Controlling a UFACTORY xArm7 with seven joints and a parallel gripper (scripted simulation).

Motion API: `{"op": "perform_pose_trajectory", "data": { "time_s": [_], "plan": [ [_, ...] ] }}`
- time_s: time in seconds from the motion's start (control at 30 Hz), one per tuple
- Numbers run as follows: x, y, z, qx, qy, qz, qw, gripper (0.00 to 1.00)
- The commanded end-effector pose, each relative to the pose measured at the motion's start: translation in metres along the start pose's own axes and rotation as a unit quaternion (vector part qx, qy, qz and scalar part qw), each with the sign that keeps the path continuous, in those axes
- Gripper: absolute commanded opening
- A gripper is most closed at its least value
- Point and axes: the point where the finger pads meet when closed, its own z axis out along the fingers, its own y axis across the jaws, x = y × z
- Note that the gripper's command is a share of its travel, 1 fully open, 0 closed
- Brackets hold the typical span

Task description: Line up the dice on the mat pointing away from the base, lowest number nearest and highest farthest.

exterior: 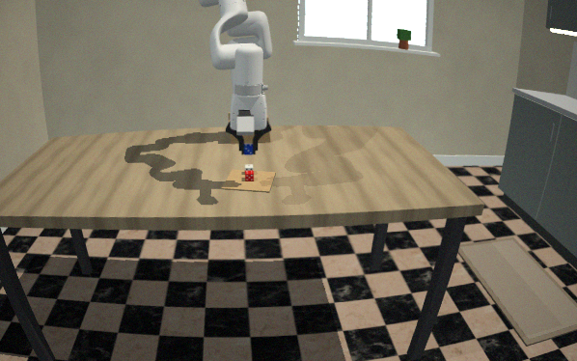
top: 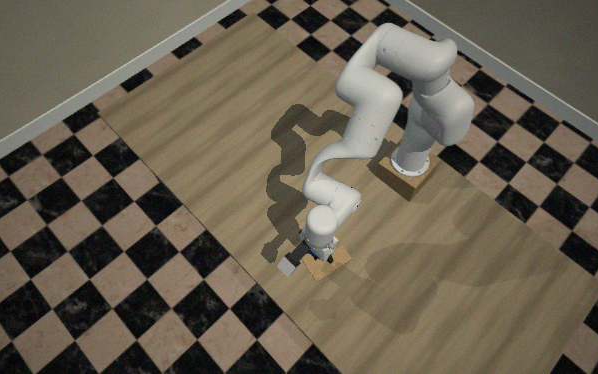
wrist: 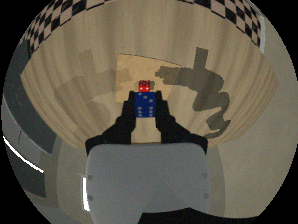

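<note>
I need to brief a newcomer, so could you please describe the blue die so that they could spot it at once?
Find the white arm above the wooden table. Its gripper holds the blue die in the air above the mat. The red die rests on the mat.

A red die and a white die occupy the middle of the mat. The mat's side margins stay free. The surrounding table lies open.
</note>
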Motion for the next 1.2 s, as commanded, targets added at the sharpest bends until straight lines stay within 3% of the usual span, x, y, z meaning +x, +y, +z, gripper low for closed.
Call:
{"op": "perform_pose_trajectory", "data": {
  "time_s": [0.0,0.27,0.53,0.93,1.17],
  "plan": [
    [0.002,0.0,-0.002,0.0,0.002,0.0,1.0,0.21],
    [0.002,0.0,0.006,0.0,0.002,0.0,1.0,0.21],
    [0.002,-0.001,0.029,0.0,0.002,0.0,1.0,0.21],
    [0.004,-0.001,0.083,0.0,0.002,0.0,1.0,0.21],
    [0.004,-0.002,0.093,0.0,0.002,0.0,1.0,0.21]
  ]
}}
